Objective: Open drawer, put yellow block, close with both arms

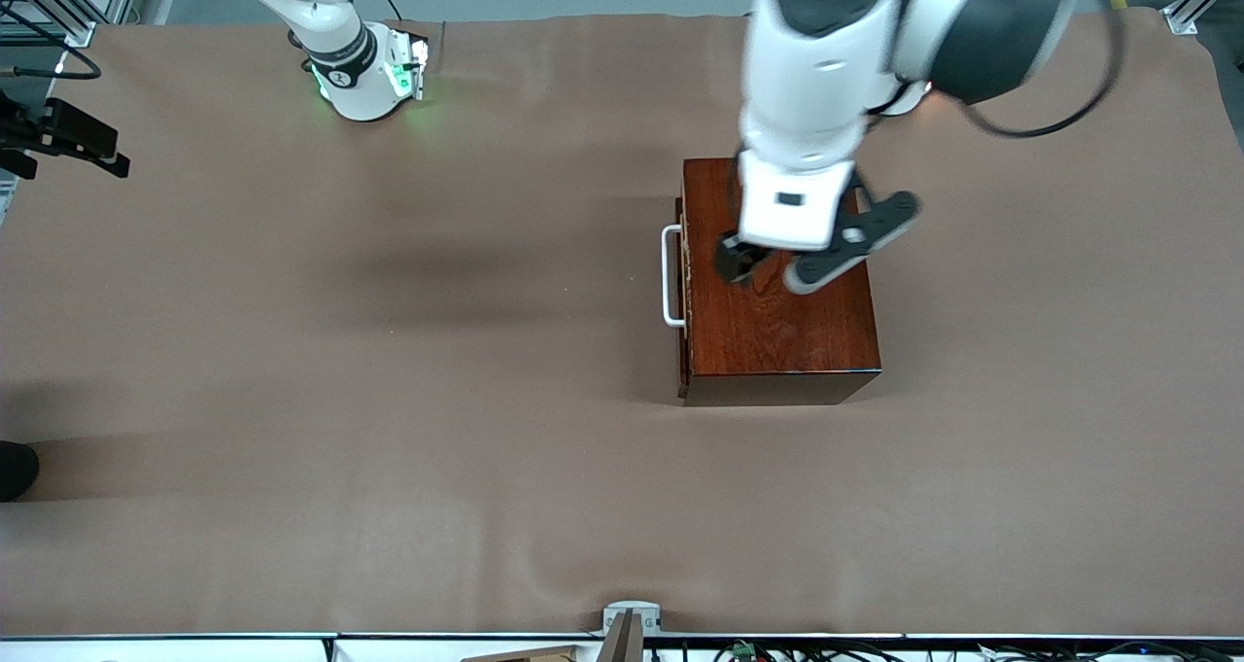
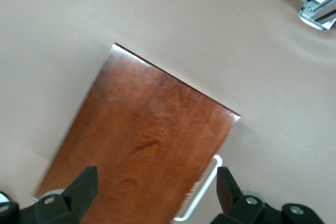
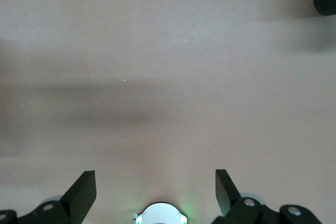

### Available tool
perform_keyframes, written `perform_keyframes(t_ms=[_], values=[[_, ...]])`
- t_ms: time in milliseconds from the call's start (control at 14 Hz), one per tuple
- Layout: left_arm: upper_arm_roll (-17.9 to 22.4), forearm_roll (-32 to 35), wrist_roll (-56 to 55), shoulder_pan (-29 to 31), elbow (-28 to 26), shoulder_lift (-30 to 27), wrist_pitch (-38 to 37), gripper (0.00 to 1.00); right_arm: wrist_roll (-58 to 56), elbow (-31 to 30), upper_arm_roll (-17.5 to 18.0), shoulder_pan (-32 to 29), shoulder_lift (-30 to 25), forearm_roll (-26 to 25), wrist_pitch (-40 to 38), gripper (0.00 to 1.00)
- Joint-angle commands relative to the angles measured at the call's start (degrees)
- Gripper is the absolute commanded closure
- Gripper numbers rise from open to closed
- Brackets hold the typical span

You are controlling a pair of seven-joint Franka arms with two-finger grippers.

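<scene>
The mahogany box (image 1: pixel 777 322) stands on the table toward the left arm's end. The drawer (image 1: pixel 683 283) is pushed in; its dark front and white handle (image 1: pixel 669 275) face the right arm's end. My left gripper (image 1: pixel 770 265) hangs open and empty over the box top, near the drawer-front edge. The left wrist view shows the box top (image 2: pixel 152 129) and the handle (image 2: pixel 202 192) between that gripper's (image 2: pixel 156 182) spread fingers. My right gripper (image 3: pixel 156 182) is open and empty, held high over bare table by its own base. The yellow block is out of view.
The right arm's green-lit base (image 1: pixel 364 74) stands at the table's back edge. A dark round object (image 1: pixel 15 468) sits at the table's edge at the right arm's end. A metal bracket (image 1: pixel 630 618) sits at the front edge.
</scene>
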Motion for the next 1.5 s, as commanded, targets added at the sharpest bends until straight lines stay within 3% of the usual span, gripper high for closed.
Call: perform_keyframes(t_ms=[0,356,570,855,997,1211,1425], values=[[-0.7,-0.2,9.9,3.3,-11.8,-9.7,0.7,0.00,-0.5,-0.2,0.5,-0.8,-0.7,-0.7,-0.2,0.00],[-0.6,0.5,28.5,11.7,-18.7,-16.7,0.6,0.00,-0.5,-0.2,0.5,-0.7,-0.6,-0.7,-0.3,0.00],[-0.6,0.5,39.7,16.9,-20.1,-18.9,0.2,0.00,-0.5,-0.2,0.5,-0.8,-0.6,-0.6,-0.3,0.00],[-0.8,0.6,42.4,19.3,-20.0,-20.0,-2.6,0.00,-0.5,-0.2,0.5,-0.8,-0.6,-0.6,-0.6,0.00],[-3.8,0.8,43.0,23.0,-20.0,-20.6,-3.0,0.00,-0.5,-0.2,0.5,-0.8,-0.6,-0.6,-0.7,0.00],[-12.7,0.8,50.0,33.1,-20.8,-21.5,-2.8,0.00,-0.5,-0.2,0.5,-0.7,-0.6,-0.6,-0.6,0.00],[-17.9,0.8,53.0,39.4,-25.7,-24.9,-0.7,0.00,-0.5,-0.2,0.5,-0.7,-0.6,-0.6,-0.6,0.00]])
